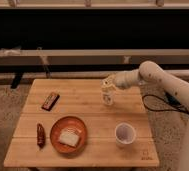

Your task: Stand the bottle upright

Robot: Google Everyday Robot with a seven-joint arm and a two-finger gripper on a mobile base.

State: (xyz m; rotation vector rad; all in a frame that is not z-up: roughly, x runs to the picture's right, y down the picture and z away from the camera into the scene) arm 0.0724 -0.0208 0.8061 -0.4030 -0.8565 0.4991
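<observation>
Behind the wooden table (83, 150) runs a dark wall with pale rails; my gripper (108, 84) sits over the far right part of the top, clenched on the bottle (108, 97), which hangs or stands roughly upright just under it. By my reckoning the standing is nearly done and only letting go and backing off remain; whether the bottle's base touches the wood I cannot tell, my fingertips merge with its cap, and my arm is cut off at the right edge.
</observation>
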